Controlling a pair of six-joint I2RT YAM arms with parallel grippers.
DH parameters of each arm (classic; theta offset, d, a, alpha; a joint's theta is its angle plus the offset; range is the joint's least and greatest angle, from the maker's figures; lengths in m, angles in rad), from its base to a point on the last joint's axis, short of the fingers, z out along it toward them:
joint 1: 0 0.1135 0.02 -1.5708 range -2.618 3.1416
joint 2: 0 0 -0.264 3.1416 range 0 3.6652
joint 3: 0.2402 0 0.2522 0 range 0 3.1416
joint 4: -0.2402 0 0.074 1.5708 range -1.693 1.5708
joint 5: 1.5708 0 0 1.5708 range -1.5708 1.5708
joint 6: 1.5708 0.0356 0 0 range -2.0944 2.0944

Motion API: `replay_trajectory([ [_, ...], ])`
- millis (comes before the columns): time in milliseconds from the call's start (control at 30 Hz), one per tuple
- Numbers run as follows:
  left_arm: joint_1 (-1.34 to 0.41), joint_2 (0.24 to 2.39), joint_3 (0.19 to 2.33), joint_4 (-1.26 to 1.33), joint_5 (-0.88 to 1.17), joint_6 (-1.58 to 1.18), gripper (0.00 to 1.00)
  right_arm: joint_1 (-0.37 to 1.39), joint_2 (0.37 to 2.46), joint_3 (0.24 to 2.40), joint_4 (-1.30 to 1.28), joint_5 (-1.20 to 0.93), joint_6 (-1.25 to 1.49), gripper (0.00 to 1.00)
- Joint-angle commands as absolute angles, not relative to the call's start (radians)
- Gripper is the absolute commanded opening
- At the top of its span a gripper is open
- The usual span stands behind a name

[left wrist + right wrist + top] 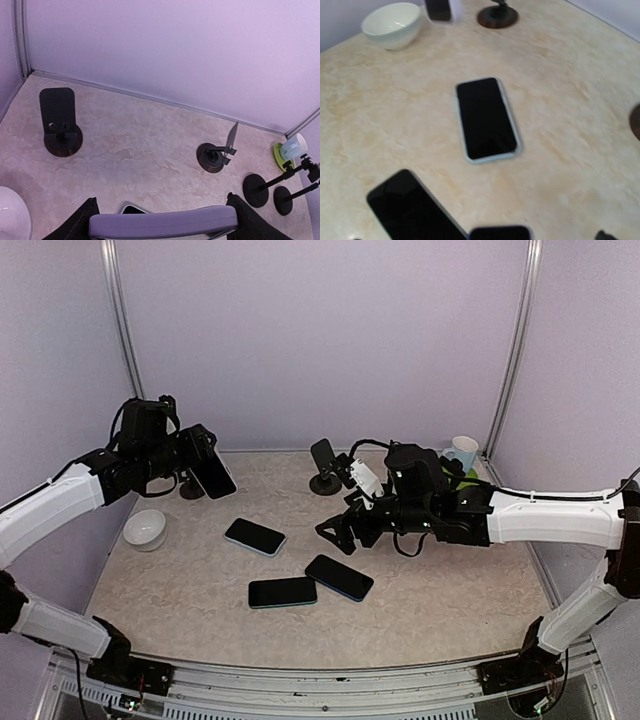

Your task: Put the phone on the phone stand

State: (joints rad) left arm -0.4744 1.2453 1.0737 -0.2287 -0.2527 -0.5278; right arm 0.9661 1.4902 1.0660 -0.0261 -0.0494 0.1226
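Near middle of the tabletop point(440, 625): three loose phones lie flat, screens dark: the nearest phone point(283, 592), a second phone point(339, 577) just beside its right end, a third phone point(255, 536) behind them to the left. My right gripper point(335, 530) hovers over them, jaws spread, nothing in them. White bowl point(146, 529) by the left edge. Further back, my left gripper point(205, 468) is clamped on the held phone point(162, 222), off the table, near the left stand point(58, 107) at the far-left corner. Step, I judge: carrying it to the stand. Next: tilt it to the backplate, seat its lower edge on the lip, then release. A middle stand point(325, 468) and a mug point(462, 452) are along the far edge. No brand or writing I can read
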Motion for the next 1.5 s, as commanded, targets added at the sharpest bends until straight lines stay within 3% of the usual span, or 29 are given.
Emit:
replay_trajectory([
  [0, -0.406, 1.299, 1.146, -0.220, -0.330, -0.464, 0.52, 0.934, 1.430, 1.018, 0.012, -0.072, 0.159, 1.00],
  [867, -0.253, 1.783, 1.517, -0.243, -0.673, -0.388, 0.50, 0.911, 1.425, 0.985, -0.002, -0.094, 0.187, 1.00],
  [1467, -0.153, 1.914, 1.617, -0.132, -0.524, -0.240, 0.47, 0.912, 1.434, 0.986, -0.021, -0.082, 0.197, 1.00],
])
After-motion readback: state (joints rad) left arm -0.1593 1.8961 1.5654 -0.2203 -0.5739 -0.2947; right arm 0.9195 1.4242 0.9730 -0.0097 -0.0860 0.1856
